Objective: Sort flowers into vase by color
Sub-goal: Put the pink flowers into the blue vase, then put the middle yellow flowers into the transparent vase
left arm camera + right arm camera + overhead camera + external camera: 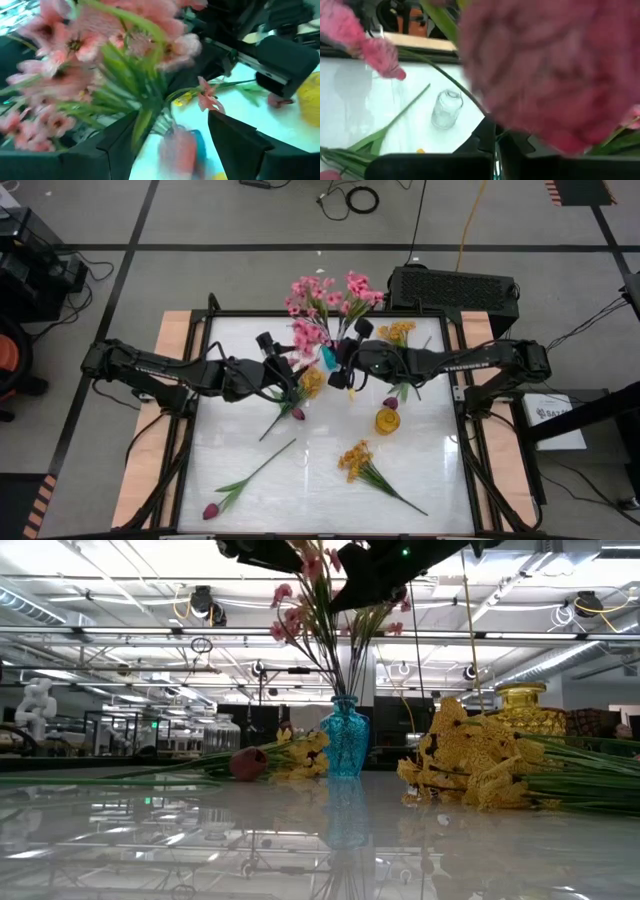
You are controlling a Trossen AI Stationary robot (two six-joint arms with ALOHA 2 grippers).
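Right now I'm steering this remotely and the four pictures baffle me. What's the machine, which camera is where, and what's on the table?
Two dark robot arms meet mid-table. The overhead picture shows everything; the low one looks across the tabletop; the other two ride the wrists. The blue vase holds pink flowers. The left gripper is beside it with open fingers around a pink spray; the right gripper is too, fingers unclear. A yellow vase, a clear jar, yellow flowers and magenta tulips lie around.

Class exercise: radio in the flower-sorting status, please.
Both tools above blue vase: left tool open around pink flowers; right tool alongside. Yellow flowers, tulip bud unsorted.
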